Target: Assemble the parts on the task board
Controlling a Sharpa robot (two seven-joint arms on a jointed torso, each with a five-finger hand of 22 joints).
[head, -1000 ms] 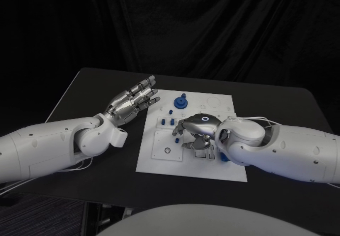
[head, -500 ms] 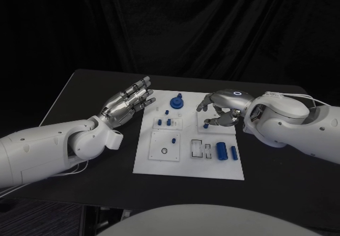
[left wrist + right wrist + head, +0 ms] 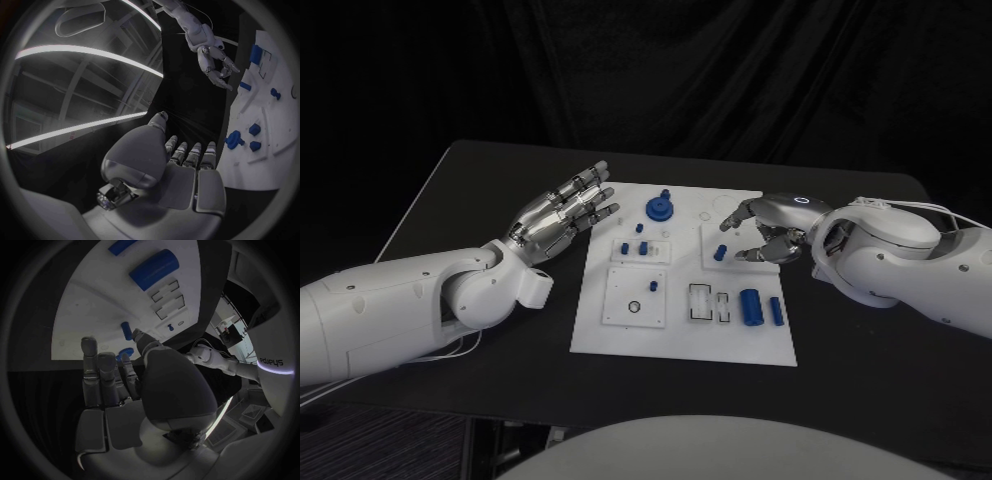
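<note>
Over the far right of the task board (image 3: 678, 340) I see my right hand (image 3: 764, 232) hovering, fingers curled but apart on nothing, beside a small blue peg (image 3: 720, 253) tilted, long axis near-far; left hand (image 3: 564, 215) splayed, empty, off the board's left edge.

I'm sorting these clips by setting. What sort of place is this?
Probably a robotics lab or test cell. A black table stands before a dark curtain, bearing a white task board with small blue parts, the kind of fixture used for assembly trials. The left wrist view shows strip lights overhead.
</note>
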